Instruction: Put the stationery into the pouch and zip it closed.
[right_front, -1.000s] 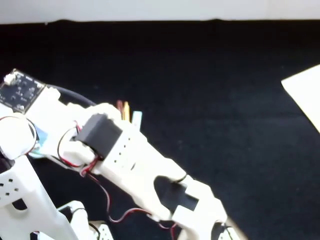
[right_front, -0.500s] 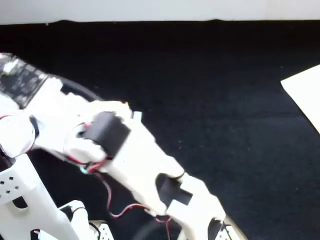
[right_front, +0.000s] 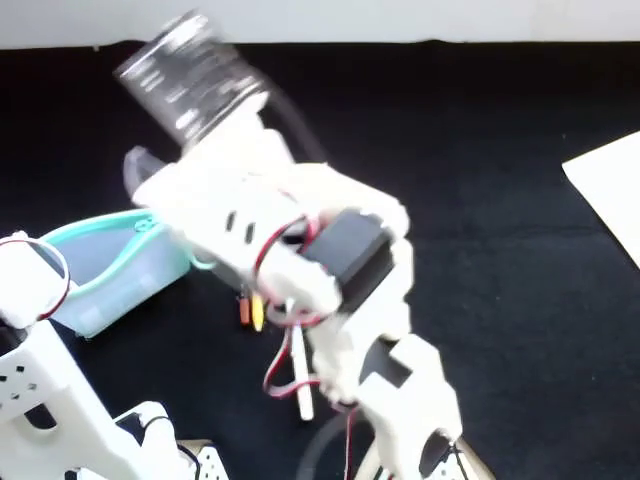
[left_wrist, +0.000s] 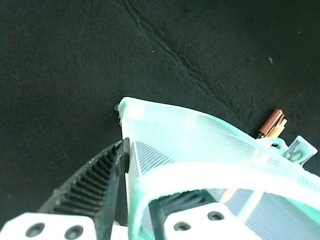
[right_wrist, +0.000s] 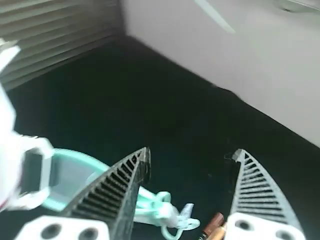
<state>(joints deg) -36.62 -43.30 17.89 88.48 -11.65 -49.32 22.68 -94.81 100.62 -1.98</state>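
Observation:
The translucent teal pouch (right_front: 120, 270) lies at the left of the black table, mouth open. My left gripper (left_wrist: 137, 170) is shut on the pouch's rim (left_wrist: 165, 175), with one black finger (left_wrist: 95, 190) outside the wall. Brown and orange pencils (right_front: 250, 308) lie just past the pouch's zip pull (left_wrist: 300, 150), and their ends (left_wrist: 272, 122) poke out beside it. A white pen-like stick (right_front: 300, 385) lies nearer the front. My right gripper (right_wrist: 191, 151) hangs open and empty above the pouch (right_wrist: 75, 175) and the pencils (right_wrist: 212, 227). The right arm (right_front: 300, 240) rises steeply over the table's middle.
A white sheet (right_front: 610, 190) lies at the table's right edge. The left arm's white base (right_front: 40, 400) fills the front left corner. Black cloth stretches bare across the back and right. A pale wall runs behind the table.
The right arm has swung up and back from lying low across the pouch. The pouch, the pencils and the white stick, covered before, have come into sight.

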